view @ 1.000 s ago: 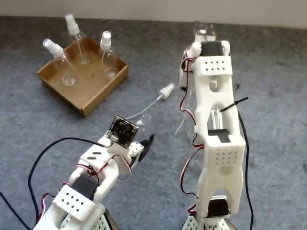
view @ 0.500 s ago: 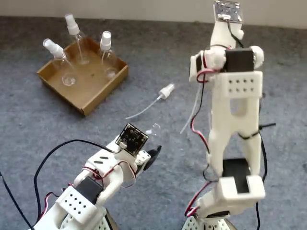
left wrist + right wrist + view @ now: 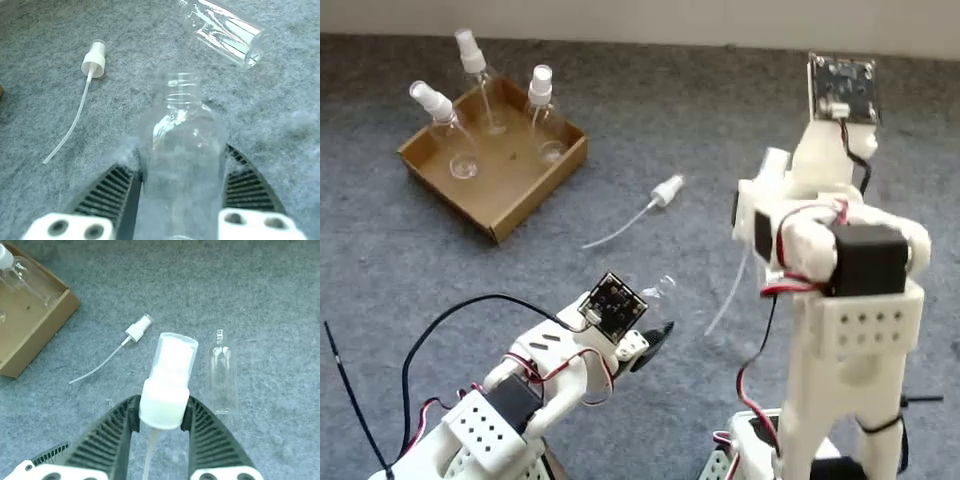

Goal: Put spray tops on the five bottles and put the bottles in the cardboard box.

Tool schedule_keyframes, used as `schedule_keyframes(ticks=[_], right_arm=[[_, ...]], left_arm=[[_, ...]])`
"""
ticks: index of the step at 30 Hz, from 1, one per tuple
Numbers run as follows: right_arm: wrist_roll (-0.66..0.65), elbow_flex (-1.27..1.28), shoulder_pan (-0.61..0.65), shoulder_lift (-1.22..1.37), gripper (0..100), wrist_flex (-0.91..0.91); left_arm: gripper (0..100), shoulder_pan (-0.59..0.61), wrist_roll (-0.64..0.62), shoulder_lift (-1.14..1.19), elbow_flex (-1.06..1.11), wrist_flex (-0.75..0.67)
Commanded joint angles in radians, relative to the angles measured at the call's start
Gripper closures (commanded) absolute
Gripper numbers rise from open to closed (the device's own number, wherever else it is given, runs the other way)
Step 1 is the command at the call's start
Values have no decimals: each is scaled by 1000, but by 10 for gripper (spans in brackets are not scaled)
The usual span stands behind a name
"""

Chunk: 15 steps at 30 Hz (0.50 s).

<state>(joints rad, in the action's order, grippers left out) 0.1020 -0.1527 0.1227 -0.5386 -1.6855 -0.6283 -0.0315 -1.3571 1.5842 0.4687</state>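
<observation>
Over the last second we drew our right gripper (image 3: 162,412) up and back, its jaws clamped on a spray top (image 3: 169,375) with the tube trailing wristward. The left gripper (image 3: 179,167) jaws grip an uncapped bottle (image 3: 181,145), neck pointing ahead. Bench with a loose spray top on it separates both from the cardboard box (image 3: 538,190).

- The left gripper (image 3: 181,172) is closed on a clear bottle (image 3: 181,125), one ribbed black finger (image 3: 114,187) pressed to each side of its body.
- The held bottle has a bare threaded neck with no cap on it.
- A second bottle (image 3: 225,32), also clear and uncapped, lies on its side on the grey carpet (image 3: 285,120) beyond the held one.
- A white spray top (image 3: 93,60) lies on the carpet off to one side, apart from both bottles, its thin tube (image 3: 70,130) trailing from it.
</observation>
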Motion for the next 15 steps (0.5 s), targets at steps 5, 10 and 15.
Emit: schedule_keyframes(ticks=[5,10,15], right_arm=[[-12,407,-13,-317,942,328],[-9,567,-13,-395,942,433],[-11,572,-15,-407,942,536]], left_arm=[[899,-93,-5,-18,-10,-26],[899,-101,-5,-18,-8,-26],[899,-101,-5,-18,-8,-23]])
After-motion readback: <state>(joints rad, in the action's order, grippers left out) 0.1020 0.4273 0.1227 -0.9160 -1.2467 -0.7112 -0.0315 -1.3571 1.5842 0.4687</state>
